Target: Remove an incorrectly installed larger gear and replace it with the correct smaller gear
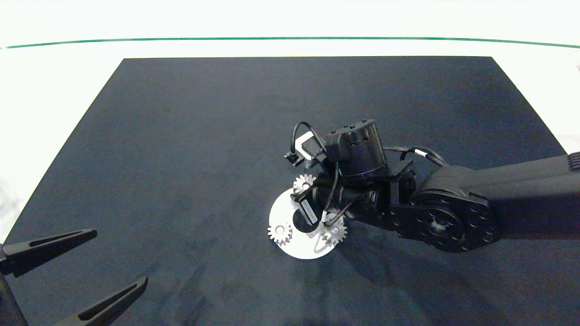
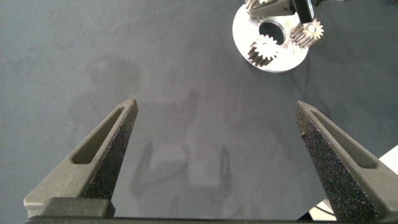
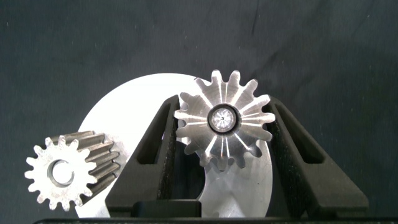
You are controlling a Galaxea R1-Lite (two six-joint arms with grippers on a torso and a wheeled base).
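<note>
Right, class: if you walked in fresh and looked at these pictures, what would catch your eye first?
The right gripper stands over the white round plate mid-mat, its fingers closed around a silver gear with a pin in its bore. Another gear stands on the plate beside it. The left gripper hangs open above bare dark mat, well away.

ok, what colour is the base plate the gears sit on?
White, a round plate; the head view shows it best.

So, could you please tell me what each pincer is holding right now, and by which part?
The right pincer grips the larger gear by its toothed rim, on opposite sides, above the white disc. The left pincer is open, holding nothing.
</note>
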